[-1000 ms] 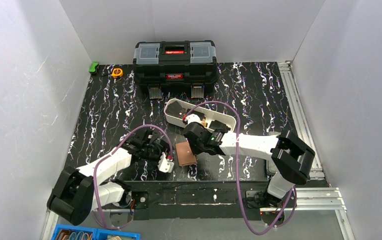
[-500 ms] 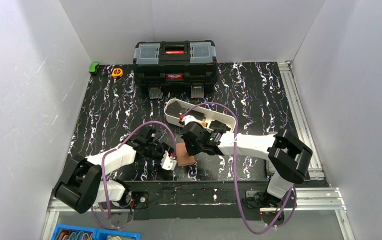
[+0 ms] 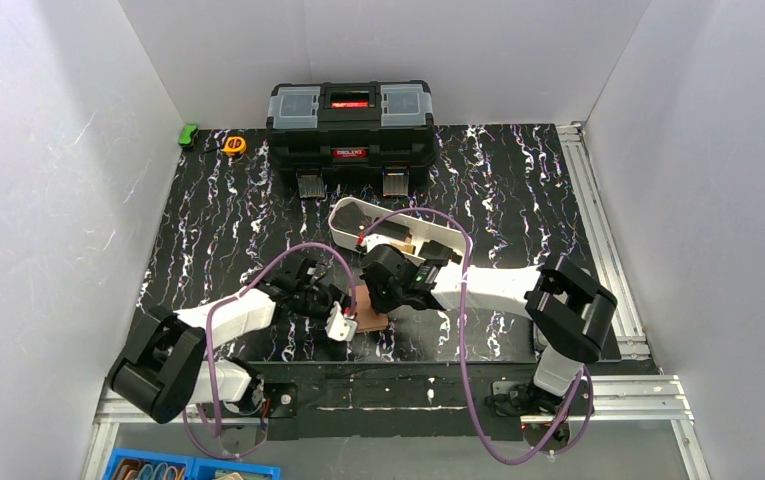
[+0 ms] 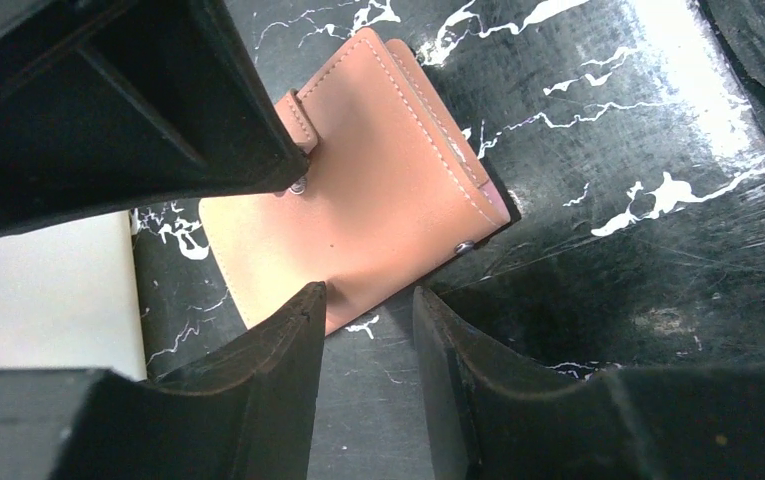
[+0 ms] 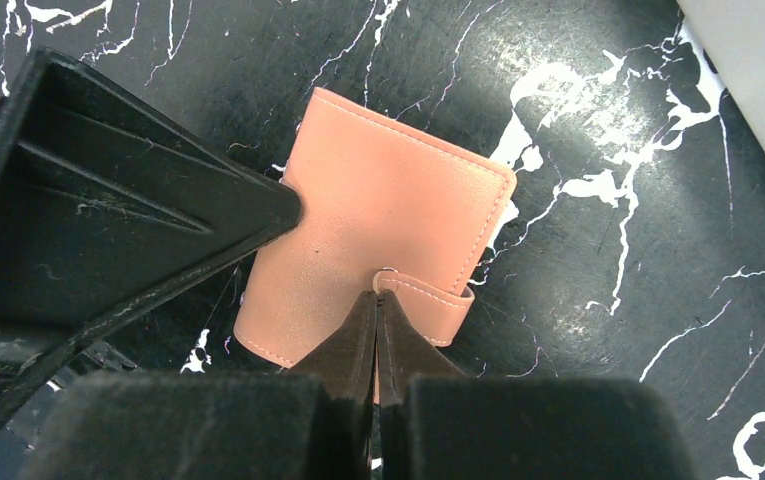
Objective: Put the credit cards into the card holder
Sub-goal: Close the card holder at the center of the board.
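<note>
Opening the card holder [image 5: 383, 215], which lies folded flat on the table between the arms, should go best if the right gripper [image 5: 377, 297], jaws together with tips at the snap tab [image 5: 428, 300], lifts that tab while the left gripper [image 4: 368, 300], jaws slightly apart at the opposite edge, pins the leather down. Count: one card holder, one white tray [image 3: 461, 240], one toolbox [image 3: 350, 122]; no credit card can be made out, the tray's tan content being too small to identify
</note>
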Robot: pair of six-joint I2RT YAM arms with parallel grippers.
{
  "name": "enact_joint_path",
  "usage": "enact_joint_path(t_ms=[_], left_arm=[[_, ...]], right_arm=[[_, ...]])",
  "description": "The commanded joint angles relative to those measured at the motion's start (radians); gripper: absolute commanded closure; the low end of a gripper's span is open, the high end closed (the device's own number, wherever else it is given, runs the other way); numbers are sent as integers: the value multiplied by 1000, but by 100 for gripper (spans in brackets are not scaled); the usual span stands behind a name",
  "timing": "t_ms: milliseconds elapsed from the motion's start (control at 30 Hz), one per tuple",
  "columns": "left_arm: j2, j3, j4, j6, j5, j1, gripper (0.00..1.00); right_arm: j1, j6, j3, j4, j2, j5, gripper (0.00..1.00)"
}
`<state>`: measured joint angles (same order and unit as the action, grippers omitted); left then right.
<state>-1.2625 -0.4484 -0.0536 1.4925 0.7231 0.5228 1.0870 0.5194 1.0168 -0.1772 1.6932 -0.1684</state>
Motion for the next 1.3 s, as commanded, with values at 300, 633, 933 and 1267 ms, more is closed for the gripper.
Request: enact_joint_path(t_ms=[300, 633, 933, 1267], left_arm=[[-40, -44, -41, 37, 67, 19, 64], [-49, -57, -93, 84, 63, 34, 67], [-52, -62, -94, 83, 63, 35, 69], [-62, -60, -110, 106, 65, 35, 73]], right_arm=[[-26, -7, -13, 49, 17, 58, 99], [-48, -6, -16, 56, 40, 112, 99], [-49, -49, 42, 7, 111, 222, 99], [-64, -56, 86, -92, 153, 258, 99]])
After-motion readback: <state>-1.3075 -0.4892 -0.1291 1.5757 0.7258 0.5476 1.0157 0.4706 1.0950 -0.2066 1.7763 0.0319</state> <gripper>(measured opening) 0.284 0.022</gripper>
